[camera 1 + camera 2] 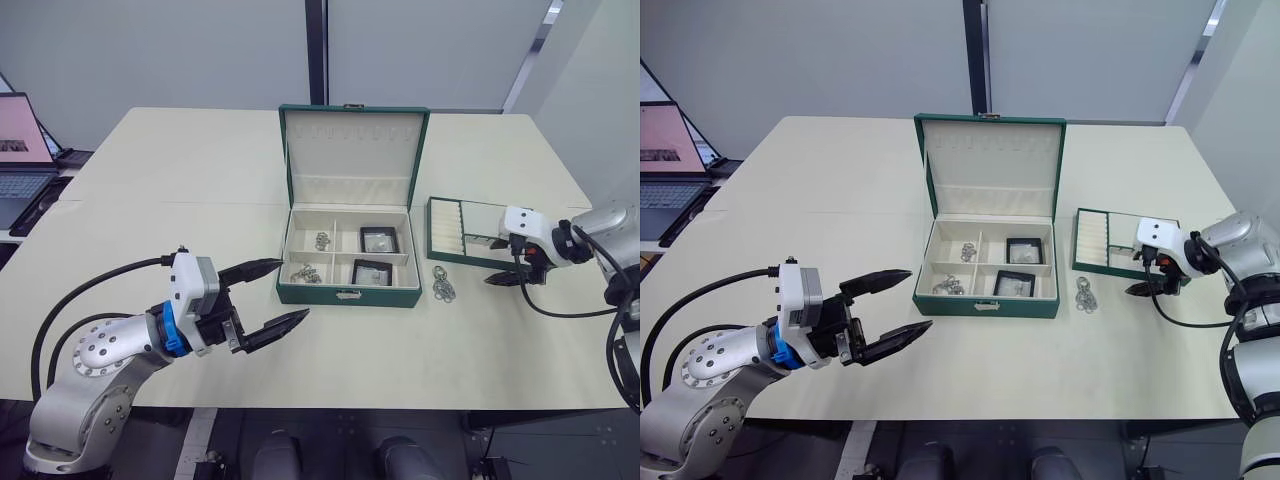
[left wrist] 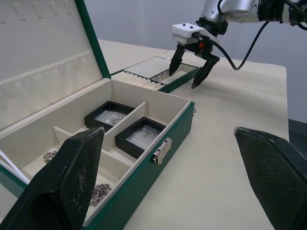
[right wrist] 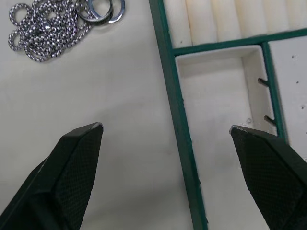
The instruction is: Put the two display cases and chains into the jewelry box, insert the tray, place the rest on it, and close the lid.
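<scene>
Jewelry box [image 1: 350, 240], green with its lid raised, sits at the centre of the frame on a cream table [image 1: 150, 200], its four compartments already holding two black display cases [image 1: 379, 238] on the right side and chains [image 1: 306, 273] on the left. To its right, in the middle right of the frame, lies the green tray [image 1: 455, 235], with a loose chain and rings [image 1: 443, 284] on the table just beside its lower left corner. The right gripper [image 1: 510, 278], fingers spread wide, hovers over the tray's near edge, holding nothing. The left gripper [image 1: 270, 295], also wide open and empty, waits at lower left, short of the box. Judging by this layout, the step in hand is inserting the tray; the next move calls for closing on the tray's rim and lifting it level into the box.
</scene>
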You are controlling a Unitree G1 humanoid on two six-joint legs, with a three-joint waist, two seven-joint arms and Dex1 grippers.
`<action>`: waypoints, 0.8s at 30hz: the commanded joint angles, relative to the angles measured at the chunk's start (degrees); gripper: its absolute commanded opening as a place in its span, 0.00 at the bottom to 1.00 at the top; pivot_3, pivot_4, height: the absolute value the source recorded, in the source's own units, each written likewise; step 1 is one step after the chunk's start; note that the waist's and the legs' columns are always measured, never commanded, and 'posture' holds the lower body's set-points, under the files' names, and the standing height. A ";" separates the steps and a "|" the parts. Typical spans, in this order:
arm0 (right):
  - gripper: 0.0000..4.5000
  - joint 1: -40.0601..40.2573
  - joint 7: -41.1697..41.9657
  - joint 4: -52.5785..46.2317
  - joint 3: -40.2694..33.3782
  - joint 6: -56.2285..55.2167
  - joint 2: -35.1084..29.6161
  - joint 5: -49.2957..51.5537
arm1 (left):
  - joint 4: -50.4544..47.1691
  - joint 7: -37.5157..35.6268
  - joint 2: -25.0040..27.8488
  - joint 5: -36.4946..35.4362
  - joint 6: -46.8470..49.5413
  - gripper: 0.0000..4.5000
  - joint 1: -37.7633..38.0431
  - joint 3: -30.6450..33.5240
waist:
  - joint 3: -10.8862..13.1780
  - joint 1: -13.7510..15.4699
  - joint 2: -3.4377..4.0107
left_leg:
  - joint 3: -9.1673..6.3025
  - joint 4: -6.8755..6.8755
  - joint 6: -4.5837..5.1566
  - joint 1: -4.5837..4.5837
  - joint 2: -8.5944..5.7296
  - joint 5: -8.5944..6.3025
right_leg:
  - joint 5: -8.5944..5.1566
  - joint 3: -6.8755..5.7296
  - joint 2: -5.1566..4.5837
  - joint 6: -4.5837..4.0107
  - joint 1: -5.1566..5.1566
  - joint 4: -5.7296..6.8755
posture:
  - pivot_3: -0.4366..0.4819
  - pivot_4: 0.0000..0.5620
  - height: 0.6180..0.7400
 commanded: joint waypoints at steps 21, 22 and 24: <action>0.19 -4.48 -3.31 7.79 -3.50 -4.38 1.98 -2.06 | -2.69 0.32 1.34 -0.34 -0.88 1.00 -0.04 1.42 | 0.07 -0.81 0.11 | -0.02 0.00 -0.01 0.08 0.00 0.00 | 0.00 -0.04 0.00 0.00 0.15 -0.03 | 0.48 0.27 1.00; 0.14 -4.53 -3.35 7.91 -3.62 -4.46 2.03 -2.18 | -2.70 0.33 1.39 -0.36 -0.86 1.00 -0.05 1.43 | 0.08 -0.83 0.11 | -0.02 0.00 -0.01 0.08 0.00 0.01 | 0.00 -0.03 0.00 0.00 0.15 -0.03 | 0.48 0.27 1.00; 0.03 -4.63 -3.53 8.13 -3.96 -4.54 2.15 -2.37 | -2.67 0.33 1.46 -0.38 -0.80 1.00 -0.11 1.41 | 0.08 -0.84 0.11 | -0.02 0.00 -0.01 0.08 0.00 0.01 | 0.00 -0.04 0.00 0.00 0.15 -0.03 | 0.48 0.27 1.00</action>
